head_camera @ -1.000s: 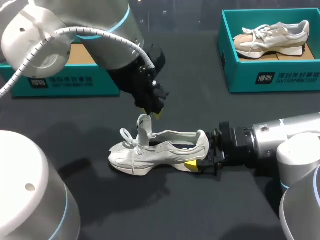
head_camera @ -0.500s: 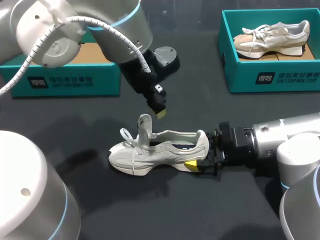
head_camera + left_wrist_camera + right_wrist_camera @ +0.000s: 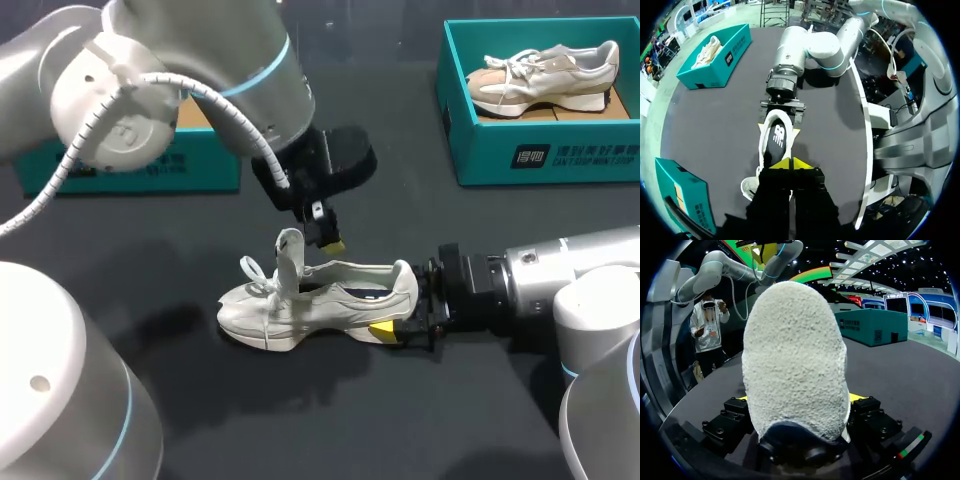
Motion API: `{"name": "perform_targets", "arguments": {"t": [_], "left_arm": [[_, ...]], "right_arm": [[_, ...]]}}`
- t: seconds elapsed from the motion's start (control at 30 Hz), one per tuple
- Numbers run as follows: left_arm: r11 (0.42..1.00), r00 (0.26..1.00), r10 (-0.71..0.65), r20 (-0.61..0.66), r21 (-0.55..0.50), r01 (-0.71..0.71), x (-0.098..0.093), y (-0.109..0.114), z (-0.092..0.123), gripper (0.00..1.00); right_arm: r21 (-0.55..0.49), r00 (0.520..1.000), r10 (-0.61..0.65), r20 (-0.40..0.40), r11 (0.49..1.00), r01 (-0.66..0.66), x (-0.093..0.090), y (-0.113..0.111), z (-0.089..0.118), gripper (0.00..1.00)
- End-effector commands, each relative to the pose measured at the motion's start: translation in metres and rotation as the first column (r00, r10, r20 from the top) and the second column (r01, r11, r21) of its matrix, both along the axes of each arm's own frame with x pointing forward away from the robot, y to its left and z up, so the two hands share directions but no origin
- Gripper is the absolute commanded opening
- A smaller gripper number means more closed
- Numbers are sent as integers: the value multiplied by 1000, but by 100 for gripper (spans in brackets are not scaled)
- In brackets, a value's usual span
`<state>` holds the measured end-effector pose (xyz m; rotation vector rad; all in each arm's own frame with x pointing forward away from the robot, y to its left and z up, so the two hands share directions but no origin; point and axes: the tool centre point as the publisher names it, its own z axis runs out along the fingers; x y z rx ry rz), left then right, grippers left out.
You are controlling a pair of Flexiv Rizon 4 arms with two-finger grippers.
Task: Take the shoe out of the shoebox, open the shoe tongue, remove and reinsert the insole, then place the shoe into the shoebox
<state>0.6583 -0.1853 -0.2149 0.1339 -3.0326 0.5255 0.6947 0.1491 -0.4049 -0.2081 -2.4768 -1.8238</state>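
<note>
Shoe (image 3: 330, 300) is out on the black table (image 3: 400, 420), lying on its sole, and it's my reference for everything else. It's white with a chunky sole. The tongue (image 3: 288, 252) is pulled up and stands pretty much upright over the laces. In the left wrist view you can look straight down into the opening and see the dark insole (image 3: 775, 142) sitting inside.

Right gripper (image 3: 402, 308) comes in from behind the shoe and pinches the heel, one finger on each side. One yellow tip shows low against the sole on the near side. In the right wrist view the fuzzy heel fills almost everything between the fingers.

Left gripper (image 3: 330, 240) hangs just above the shoe's opening, right beside the raised tongue. Its yellow tips are pressed together with nothing between them. Can't tell if it actually touches the tongue.

Teal shoebox (image 3: 130, 165) sits well away from the shoe, beyond its toe end on the far side, partly hidden by the left arm. Another teal box (image 3: 540, 150) is well apart past the heel end, also on the far side, with a tan and white sneaker (image 3: 545, 75) lying in it.
</note>
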Motion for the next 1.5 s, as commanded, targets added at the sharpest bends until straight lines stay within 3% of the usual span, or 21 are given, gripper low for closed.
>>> {"name": "perform_targets", "arguments": {"t": [0.03, 0.27, 0.5, 0.67, 1.03, 1.3, 1.5], "left_arm": [[1000, 1000, -14, 7, -15, 14, -2, 0, -8, 0], [1000, 1000, -14, 7, -15, 14, -2, 0, -8, 0], [966, 966, -256, -25, 25, 257, 4, -20, -50, 0], [948, 952, -307, 20, 97, 303, 11, -27, -69, 0], [948, 952, -307, 20, 97, 303, 11, -27, -69, 0], [932, 939, -343, 12, 131, 339, 15, -33, -92, 0], [934, 941, -337, -36, 113, 339, 18, -30, -94, 0]], "right_arm": [[-3, 1000, -1, -1, 1000, 1, -1, 0, 0, 0], [-3, 1000, -1, -1, 1000, 1, -1, 0, 0, 0], [-3, 1000, -1, -1, 1000, 1, -1, 0, 0, 0], [-3, 1000, -1, -1, 1000, 1, -1, 0, 0, 0], [-3, 1000, -1, -1, 1000, 1, -1, 0, 0, 0], [-3, 1000, -1, -1, 1000, 1, -1, 0, 0, 0], [-3, 1000, -1, -1, 1000, 1, -1, 0, 0, 0]]}}
